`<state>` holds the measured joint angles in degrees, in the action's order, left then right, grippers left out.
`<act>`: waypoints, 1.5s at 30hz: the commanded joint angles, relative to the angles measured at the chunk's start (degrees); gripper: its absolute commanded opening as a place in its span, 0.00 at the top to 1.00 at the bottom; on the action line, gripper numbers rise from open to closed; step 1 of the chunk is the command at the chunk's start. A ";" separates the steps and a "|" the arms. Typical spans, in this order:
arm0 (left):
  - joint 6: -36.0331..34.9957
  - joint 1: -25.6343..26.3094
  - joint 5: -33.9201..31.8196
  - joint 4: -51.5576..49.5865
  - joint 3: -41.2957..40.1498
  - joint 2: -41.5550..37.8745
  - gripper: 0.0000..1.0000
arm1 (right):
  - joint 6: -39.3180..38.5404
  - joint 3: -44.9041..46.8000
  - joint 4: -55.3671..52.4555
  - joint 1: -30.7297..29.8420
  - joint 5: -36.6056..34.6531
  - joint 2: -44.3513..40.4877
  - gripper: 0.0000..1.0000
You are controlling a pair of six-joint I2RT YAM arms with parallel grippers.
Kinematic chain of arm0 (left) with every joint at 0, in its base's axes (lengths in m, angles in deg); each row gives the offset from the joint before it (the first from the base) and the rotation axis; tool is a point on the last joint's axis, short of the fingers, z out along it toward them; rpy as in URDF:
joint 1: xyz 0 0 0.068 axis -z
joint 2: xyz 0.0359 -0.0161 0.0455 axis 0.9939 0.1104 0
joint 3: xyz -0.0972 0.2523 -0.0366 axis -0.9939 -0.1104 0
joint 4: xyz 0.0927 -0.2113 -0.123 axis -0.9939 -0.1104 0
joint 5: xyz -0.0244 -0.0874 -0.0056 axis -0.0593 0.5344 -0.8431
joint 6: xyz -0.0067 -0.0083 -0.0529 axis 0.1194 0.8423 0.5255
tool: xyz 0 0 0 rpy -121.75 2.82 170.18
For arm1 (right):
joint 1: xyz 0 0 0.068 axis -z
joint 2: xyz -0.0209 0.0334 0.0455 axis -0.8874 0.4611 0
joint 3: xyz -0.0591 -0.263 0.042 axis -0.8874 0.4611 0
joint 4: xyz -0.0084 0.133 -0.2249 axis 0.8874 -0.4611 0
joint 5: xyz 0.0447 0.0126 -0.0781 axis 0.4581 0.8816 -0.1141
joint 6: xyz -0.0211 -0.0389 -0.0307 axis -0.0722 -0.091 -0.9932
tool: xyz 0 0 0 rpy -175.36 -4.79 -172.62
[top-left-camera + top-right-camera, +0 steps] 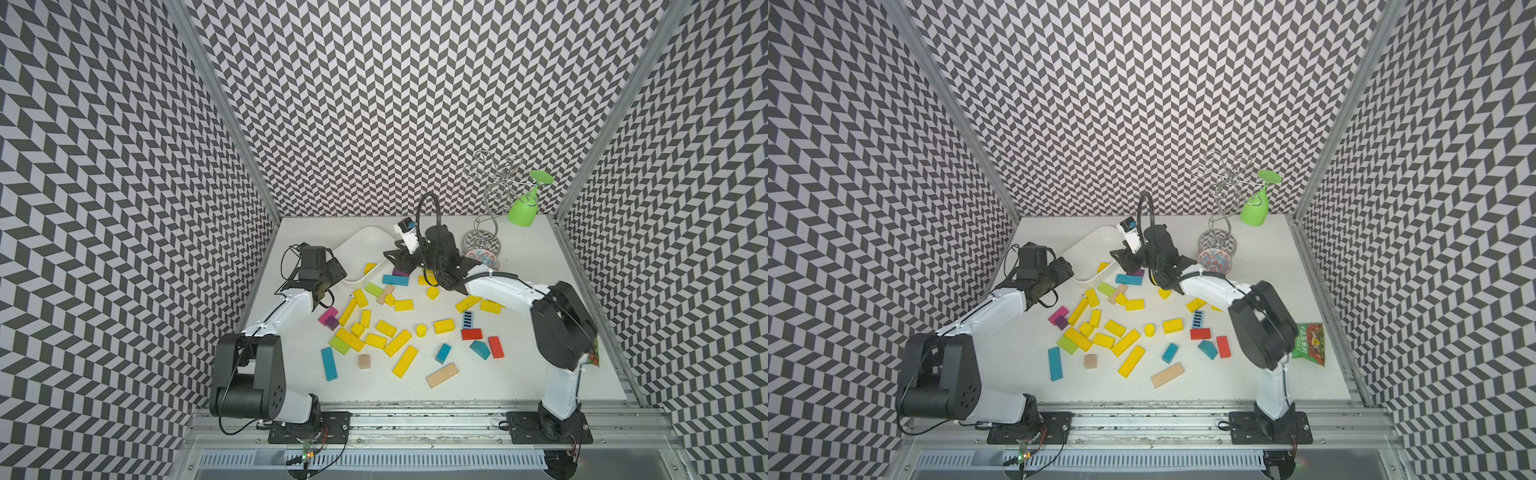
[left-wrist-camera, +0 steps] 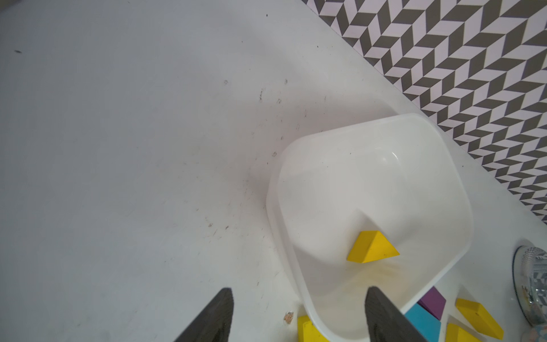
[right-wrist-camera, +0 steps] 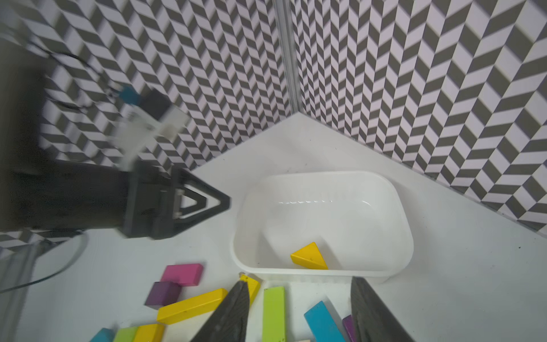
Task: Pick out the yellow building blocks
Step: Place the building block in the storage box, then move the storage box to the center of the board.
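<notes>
Several yellow building blocks (image 1: pixel 403 360) lie scattered over the middle of the white table, among them a cylinder (image 1: pixel 421 330) and long bars. One yellow wedge (image 2: pixel 373 248) (image 3: pixel 309 256) rests inside the white bin (image 1: pixel 360 249) at the back left. My left gripper (image 2: pixel 299 296) (image 1: pixel 334 270) hovers at the bin's left near corner, open, nothing between its fingers. My right gripper (image 3: pixel 299 283) (image 1: pixel 392 257) hangs over the bin's right near edge, open and empty, with a lime-green block (image 3: pixel 273 314) on the table below it.
Teal (image 1: pixel 328 363), red (image 1: pixel 495 347), magenta (image 1: pixel 328 316), lime-green (image 1: pixel 340 344) and pale wooden (image 1: pixel 441 375) blocks mix with the yellow ones. A wire rack with a green glass (image 1: pixel 524 208) and a patterned dish (image 1: pixel 484 259) stand back right. A snack packet (image 1: pixel 1308 343) lies far right.
</notes>
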<state>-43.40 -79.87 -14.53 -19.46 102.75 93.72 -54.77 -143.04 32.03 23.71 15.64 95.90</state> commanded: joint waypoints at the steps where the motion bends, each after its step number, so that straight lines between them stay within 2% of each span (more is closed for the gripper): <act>1: -0.26 0.25 1.78 2.61 3.51 4.64 0.25 | 2.26 9.69 3.55 -0.02 0.64 -6.15 0.45; 3: -0.26 0.13 2.18 2.74 5.29 7.83 0.26 | 3.18 13.74 2.08 -0.02 -0.13 -9.93 0.46; 5: -0.52 0.16 2.39 2.92 7.13 11.12 0.30 | 3.79 16.84 -0.02 -0.04 -0.91 -13.42 0.46; 14: -4.00 0.59 1.32 1.16 11.57 18.64 0.73 | 5.60 25.52 -2.96 -0.02 -5.17 -23.86 0.48; 19: -9.32 2.12 -0.71 -0.05 12.54 19.19 0.83 | 4.74 27.65 -5.79 -0.02 -9.07 -27.85 0.48; 24: -15.50 3.91 -3.22 -2.47 14.90 20.74 0.83 | 4.52 29.76 -7.79 -0.02 -10.91 -31.26 0.48; 30: -21.11 5.78 -1.65 -3.72 17.48 23.20 0.81 | 5.64 33.06 -8.03 -0.02 -13.32 -34.93 0.48; 33: -21.79 5.81 -1.08 -4.35 18.31 24.23 0.67 | 5.73 33.99 -8.23 -0.02 -13.65 -35.96 0.48; 39: -22.69 5.69 -3.36 -4.07 19.39 22.23 0.48 | 5.57 33.60 -10.27 -0.02 -13.38 -35.91 0.48; 45: -24.51 6.69 -7.77 -3.92 19.15 13.76 0.42 | 6.17 33.49 -12.03 -0.02 -11.97 -36.14 0.48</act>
<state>-66.15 -74.08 -19.42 -23.39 120.47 113.70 -49.24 -109.38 20.16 23.71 3.18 61.26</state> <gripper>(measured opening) 0.582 0.519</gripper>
